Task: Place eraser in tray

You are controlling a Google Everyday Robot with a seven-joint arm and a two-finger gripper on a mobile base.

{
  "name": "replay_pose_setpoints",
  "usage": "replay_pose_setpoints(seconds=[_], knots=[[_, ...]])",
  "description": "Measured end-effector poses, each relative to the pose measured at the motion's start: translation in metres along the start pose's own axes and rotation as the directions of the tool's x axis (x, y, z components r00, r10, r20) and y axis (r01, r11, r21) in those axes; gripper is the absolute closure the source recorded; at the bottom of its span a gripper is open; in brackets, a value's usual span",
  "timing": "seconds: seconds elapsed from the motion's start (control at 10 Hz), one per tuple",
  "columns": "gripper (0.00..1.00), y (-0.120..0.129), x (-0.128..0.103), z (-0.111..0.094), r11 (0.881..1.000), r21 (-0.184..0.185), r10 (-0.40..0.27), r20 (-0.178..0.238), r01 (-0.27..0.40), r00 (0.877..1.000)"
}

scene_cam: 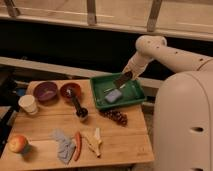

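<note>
My gripper [124, 79] hangs from the white arm above the back right part of the green tray [134, 94]. It is shut on the eraser [123, 78], a small flat black block held in the air over the tray. A blue-grey flat pad [114, 95] lies inside the tray, with a thin pale item beside it. The tray sits at the back right of the wooden table [45, 127].
A purple bowl [45, 91], a red bowl [70, 91] and a white cup [28, 104] stand at the back left. A black-handled tool [78, 106], dark grapes [116, 117], a banana [93, 141], a carrot [77, 145], a grey cloth [62, 142] and an apple [17, 144] lie on the table.
</note>
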Motion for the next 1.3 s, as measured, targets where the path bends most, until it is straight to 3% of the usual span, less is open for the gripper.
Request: replay_pose_setpoints(seconds=[0.2, 0.6, 0.9, 1.3], knots=[[0.66, -0.01, -0.018, 0.013, 0.998, -0.033, 0.056, -0.024, -0.056, 0.998], [0.26, -0.028, -0.01, 0.051, 0.995, -0.032, 0.095, -0.089, -0.098, 0.992], [0.2, -0.038, 0.002, 0.072, 0.995, -0.017, 0.098, -0.123, -0.101, 0.988], [0.2, -0.043, 0.007, 0.076, 0.994, -0.025, 0.104, -0.158, -0.11, 0.982]])
